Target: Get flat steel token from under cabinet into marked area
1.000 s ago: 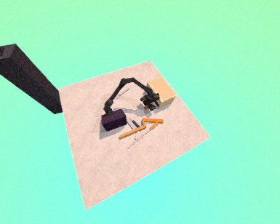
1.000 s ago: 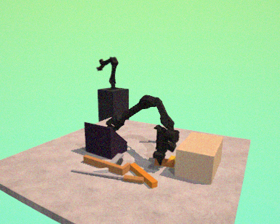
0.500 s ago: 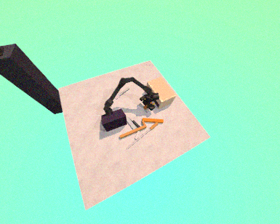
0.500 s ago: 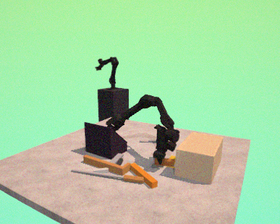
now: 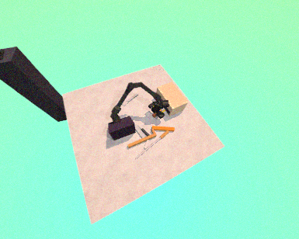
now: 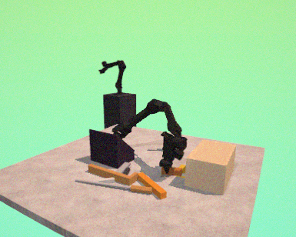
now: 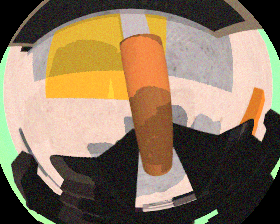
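The beige cabinet (image 5: 172, 97) (image 6: 207, 175) stands on the table. My gripper (image 6: 166, 169) (image 7: 152, 129) is low in front of it, shut on the orange handle (image 6: 175, 171) (image 7: 147, 62) of a tool. The tool's flat grey end (image 7: 134, 24) points toward the dark underside of the cabinet at the top of the wrist view, and its far part is hidden there. The yellow marked area (image 7: 86, 86) lies in front of the cabinet, left of the handle in the wrist view and partly in shadow. The steel token is not visible in any view.
Orange bars (image 5: 141, 140) (image 6: 105, 172) and a thin rod (image 6: 99, 181) with an orange grip (image 6: 141, 189) lie on the table nearby. A small dark block (image 5: 144, 132) lies near the arm's dark base (image 5: 122, 129) (image 6: 107, 150). Another thin rod (image 5: 131, 99) lies behind the arm.
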### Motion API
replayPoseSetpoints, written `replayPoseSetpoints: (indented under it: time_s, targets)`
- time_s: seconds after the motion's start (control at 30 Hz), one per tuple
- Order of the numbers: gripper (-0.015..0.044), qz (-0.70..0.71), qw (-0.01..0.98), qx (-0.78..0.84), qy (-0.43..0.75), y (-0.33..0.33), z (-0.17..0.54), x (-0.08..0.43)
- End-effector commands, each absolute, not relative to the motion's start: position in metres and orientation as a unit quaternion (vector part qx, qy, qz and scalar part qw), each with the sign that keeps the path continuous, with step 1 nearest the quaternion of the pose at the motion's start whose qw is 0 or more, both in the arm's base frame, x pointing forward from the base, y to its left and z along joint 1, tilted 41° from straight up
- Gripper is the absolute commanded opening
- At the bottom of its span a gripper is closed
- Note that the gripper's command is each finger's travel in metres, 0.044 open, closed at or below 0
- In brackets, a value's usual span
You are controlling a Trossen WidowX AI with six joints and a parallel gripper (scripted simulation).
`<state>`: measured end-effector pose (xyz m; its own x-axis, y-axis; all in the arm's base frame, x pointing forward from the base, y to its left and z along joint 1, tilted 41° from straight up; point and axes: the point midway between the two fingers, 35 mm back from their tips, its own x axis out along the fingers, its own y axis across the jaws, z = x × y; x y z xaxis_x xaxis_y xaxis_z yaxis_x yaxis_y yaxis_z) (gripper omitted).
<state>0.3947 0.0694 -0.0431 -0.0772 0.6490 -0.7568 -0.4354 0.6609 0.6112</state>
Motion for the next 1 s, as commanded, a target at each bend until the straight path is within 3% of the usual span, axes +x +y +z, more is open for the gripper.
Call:
replayPoseSetpoints:
  time_s: [0.0,0.97]
  targets:
    - [0.0000,0.404,0.674,0.087,0.612,0.068,-0.045,0.390]
    - [0.0000,0.404,0.673,0.087,0.613,0.055,-0.053,0.362]
